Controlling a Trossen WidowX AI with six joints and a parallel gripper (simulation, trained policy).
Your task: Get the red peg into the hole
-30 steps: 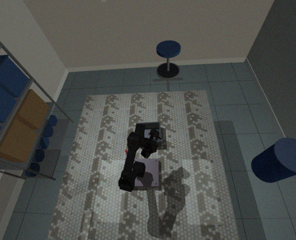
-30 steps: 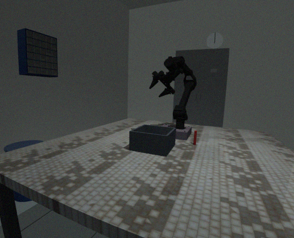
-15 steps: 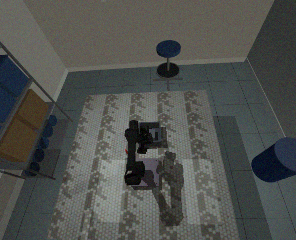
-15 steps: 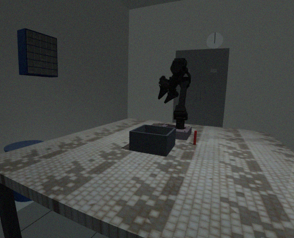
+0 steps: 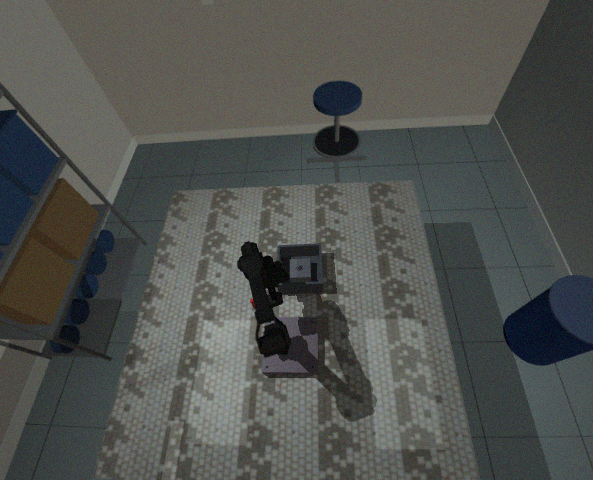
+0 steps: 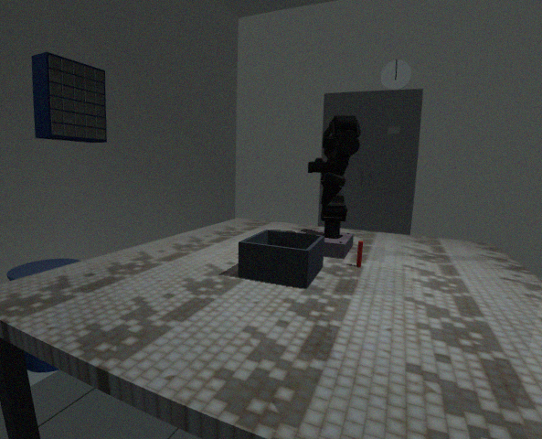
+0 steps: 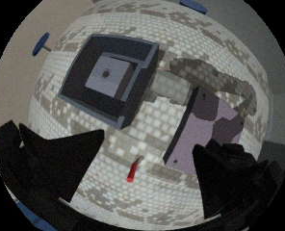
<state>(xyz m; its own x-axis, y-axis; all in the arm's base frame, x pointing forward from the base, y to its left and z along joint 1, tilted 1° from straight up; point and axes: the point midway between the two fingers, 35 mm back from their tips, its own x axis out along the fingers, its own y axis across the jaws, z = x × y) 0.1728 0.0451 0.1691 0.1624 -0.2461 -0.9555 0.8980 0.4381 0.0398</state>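
The red peg (image 5: pixel 253 303) (image 6: pixel 359 253) (image 7: pixel 132 172) stands upright on the table, beside the arm's base and outside the box. The open dark grey box (image 5: pixel 299 289) (image 6: pixel 273 264) (image 7: pixel 142 89) sits on the table. In it lies a pale plate (image 5: pixel 294 276) (image 7: pixel 96 82) with a round hole (image 5: pixel 300 268) (image 7: pixel 106 73); no peg is in the hole. My gripper (image 7: pixel 150 142) is wide open and empty, high above the table. In the wrist view the peg shows below and between the fingertips, well beneath them. In the top and exterior views the fingers are hard to make out against the arm.
The arm's mauve base block (image 5: pixel 286 366) (image 6: pixel 339 248) (image 7: pixel 181 149) stands near the peg and the box. The box walls rise around the plate. A blue stool (image 5: pixel 337 97), a blue bin (image 5: pixel 539 330) and a shelf rack stand away from the table.
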